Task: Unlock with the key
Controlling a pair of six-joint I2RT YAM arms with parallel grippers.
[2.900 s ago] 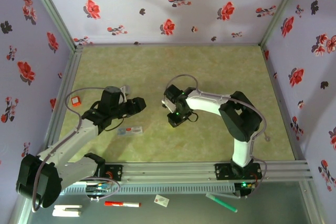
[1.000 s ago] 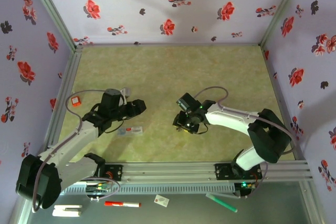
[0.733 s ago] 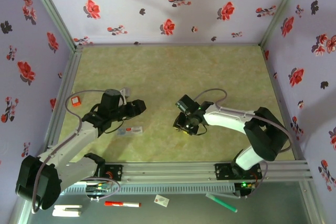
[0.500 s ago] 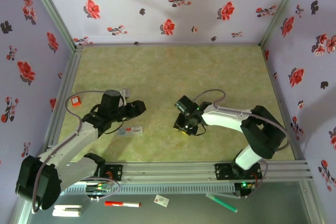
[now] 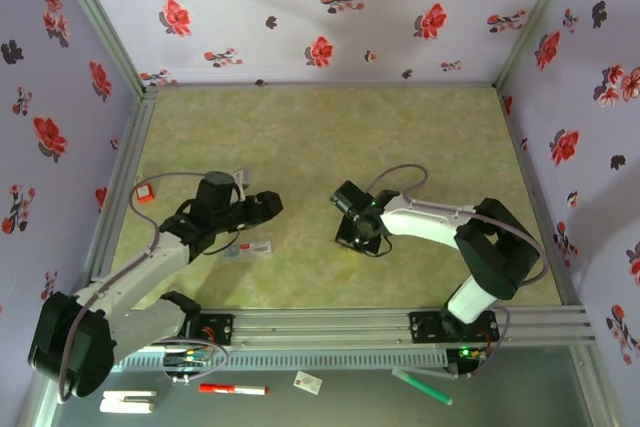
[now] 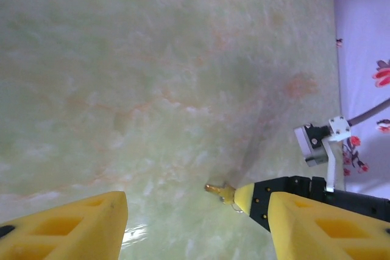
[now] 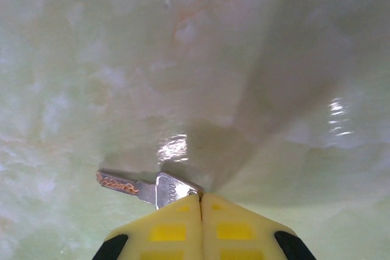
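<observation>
Underneath everything, a pale green marbled tabletop (image 5: 330, 137), walled left, far and right by lilac panels printed with red flowers (image 5: 300, 7). Bolted at the near edge, two black-and-white arms: the left arm (image 5: 150, 267) reaching over the table's left half, the right arm (image 5: 440, 222) bent leftward to the middle.

At the left arm's end, the left gripper (image 5: 268, 204), its yellow fingers (image 6: 67, 223) spread well apart and released, nothing between them, bare table beyond. Near the table's middle, the right gripper (image 7: 200, 198) low at the surface, fingertips pressed together, clenched on the head of the small thin grey metal key (image 7: 146, 188).

Just near of the left gripper, a small flat white strip (image 5: 248, 247). At the table's left edge, a small red square item (image 5: 146, 193), well apart from both grippers.

Last, the key's toothed blade, jutting leftward from the right gripper's tip, lying flat and close to the table; touching it or just above, cannot tell.
</observation>
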